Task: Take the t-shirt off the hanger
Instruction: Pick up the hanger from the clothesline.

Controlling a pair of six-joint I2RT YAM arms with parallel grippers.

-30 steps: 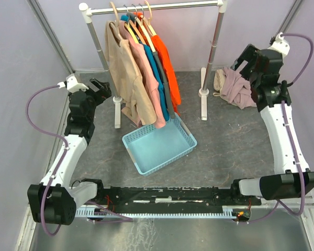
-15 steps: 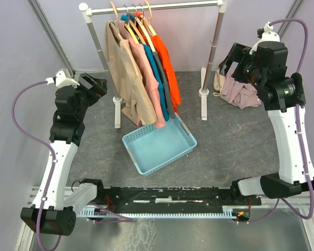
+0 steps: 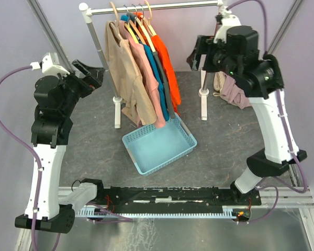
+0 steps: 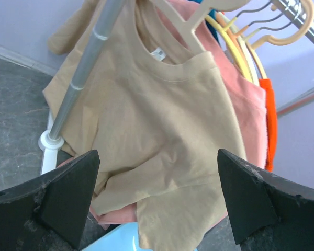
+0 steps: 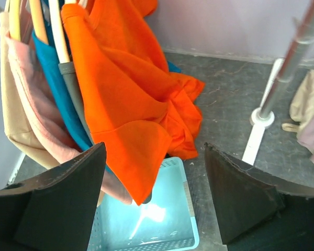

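My left gripper [image 4: 157, 175] and right gripper [image 5: 154, 157] gape empty; grabbing the orange t-shirt [image 5: 120, 94], I'd probably drag the crowded grey shirt [image 5: 76, 102] too.

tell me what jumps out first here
A row of coloured t-shirts hangs at the left end of the rack, the orange t-shirt on its right flank, the tan t-shirt on its left. A light blue basket sits below them. The open left gripper faces the tan one, the open right gripper the orange.
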